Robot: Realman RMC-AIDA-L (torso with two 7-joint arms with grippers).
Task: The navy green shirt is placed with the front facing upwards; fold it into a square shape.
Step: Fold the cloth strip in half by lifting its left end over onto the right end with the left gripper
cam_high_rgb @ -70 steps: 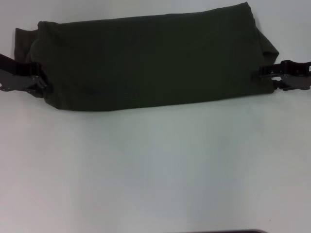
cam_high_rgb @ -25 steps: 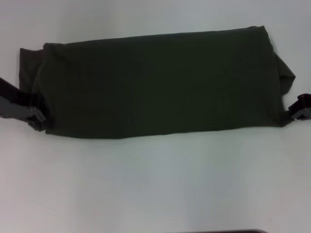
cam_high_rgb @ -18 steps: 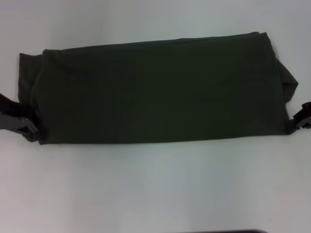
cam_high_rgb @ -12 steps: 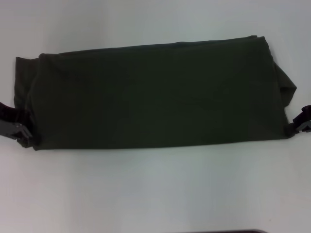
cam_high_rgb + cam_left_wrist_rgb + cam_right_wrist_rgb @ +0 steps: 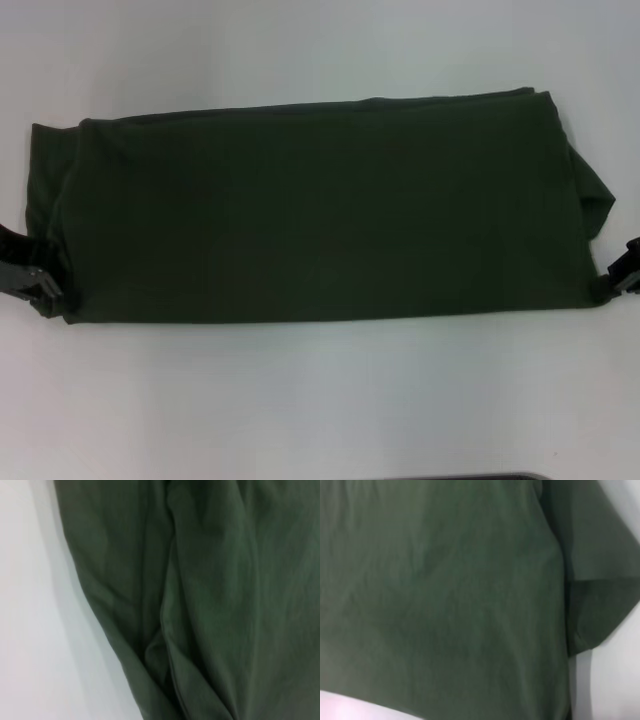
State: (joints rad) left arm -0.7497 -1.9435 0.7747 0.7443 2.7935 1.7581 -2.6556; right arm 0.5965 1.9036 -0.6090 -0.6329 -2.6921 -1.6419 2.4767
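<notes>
navy green shirt (image 5: 320,210) lay folded in a long band across the white table (image 5: 320,400), left gripper (image 5: 48,290) at its near left corner, right gripper (image 5: 618,278) at the near right corner, hold on the cloth impossible to tell for either

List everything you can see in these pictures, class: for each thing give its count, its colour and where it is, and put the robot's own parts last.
navy green shirt: one, dark olive green, folded into a long band lying crosswise on the table, plain side up, a sleeve poking out at each end.
table: one, white, beneath the shirt and all around it.
dark edge: one, blackish, at the near rim of the head view; what it is cannot be told.
left gripper: one, black and grey, at the shirt's near corner on the robot's left.
right gripper: one, black, at the shirt's near corner on the robot's right, partly out of view.
</notes>
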